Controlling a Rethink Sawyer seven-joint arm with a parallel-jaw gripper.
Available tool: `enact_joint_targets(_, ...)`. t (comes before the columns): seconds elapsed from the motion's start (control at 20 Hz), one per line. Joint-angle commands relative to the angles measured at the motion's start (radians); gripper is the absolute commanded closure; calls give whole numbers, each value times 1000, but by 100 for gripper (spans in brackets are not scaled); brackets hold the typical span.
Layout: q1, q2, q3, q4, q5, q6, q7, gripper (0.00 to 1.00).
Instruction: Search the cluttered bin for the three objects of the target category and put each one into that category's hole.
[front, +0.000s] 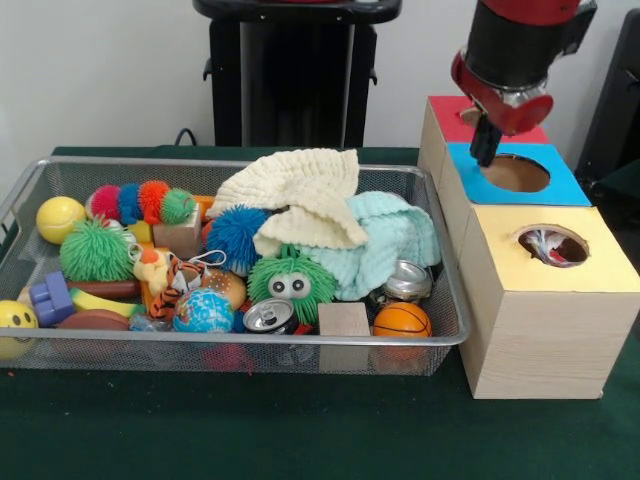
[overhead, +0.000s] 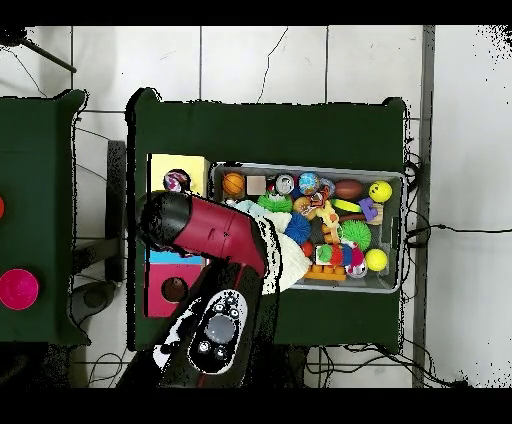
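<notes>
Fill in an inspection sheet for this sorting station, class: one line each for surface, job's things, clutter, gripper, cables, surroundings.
Surface: green cloth table, bare in front.
Job's things: wire bin full of toys; wooden box with red hole, blue hole and yellow hole, something already in the yellow one.
Clutter: cream cloth, mint cloth, cans, balls, fuzzy green toy.
Gripper: gripper hangs over the blue hole; open or shut unclear.
Cables: black cable behind the bin.
Surroundings: white wall, tiled floor.

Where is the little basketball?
The little basketball sits in the bin's front right corner in the front view, beside a wooden block and below a shiny can.
</notes>
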Motion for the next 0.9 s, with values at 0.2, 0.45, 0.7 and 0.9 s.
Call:
enact_joint_targets(0.2,-67,-82,-19,-147,-107,212,78,100)
enact_joint_targets(0.45,-68,-78,-8,-145,-110,202,107,100)
enact_joint_targets(0.7,-107,-1,37,-158,-120,134,74,100)
enact_joint_targets(0.9,-190,75,113,-167,-113,73,-34,100)
